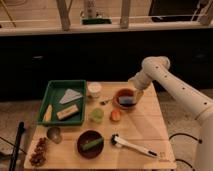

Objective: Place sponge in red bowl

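Note:
The red bowl (125,98) sits at the back right of the wooden table (145,125). The blue sponge (126,101) lies inside it. My gripper (136,93) hangs at the bowl's right rim, at the end of the white arm (170,85) that reaches in from the right. Its fingertips are well above the sponge.
A green tray (50,100) at the left holds a tan block (67,113), a grey piece and a banana. A white cup (94,89), a green cup (97,115), an orange fruit (115,115), a dark brown bowl (90,144) and a white brush (135,146) stand around.

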Robot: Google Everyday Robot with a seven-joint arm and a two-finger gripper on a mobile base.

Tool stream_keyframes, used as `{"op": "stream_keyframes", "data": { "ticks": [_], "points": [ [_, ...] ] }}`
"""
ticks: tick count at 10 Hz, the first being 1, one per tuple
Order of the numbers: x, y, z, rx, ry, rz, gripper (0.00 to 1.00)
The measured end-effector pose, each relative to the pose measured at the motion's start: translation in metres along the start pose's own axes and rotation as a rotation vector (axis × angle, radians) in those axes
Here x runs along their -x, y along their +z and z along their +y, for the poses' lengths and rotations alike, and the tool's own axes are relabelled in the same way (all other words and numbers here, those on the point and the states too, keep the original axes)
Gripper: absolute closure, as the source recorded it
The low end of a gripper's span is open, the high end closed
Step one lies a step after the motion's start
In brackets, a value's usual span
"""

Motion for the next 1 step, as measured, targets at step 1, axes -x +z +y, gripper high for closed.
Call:
{"op": "stream_keyframes", "data": {
  "ticks": [1],
  "points": [
    [0.0,0.0,0.0,0.0,0.0,0.0,0.2]
  ]
}}
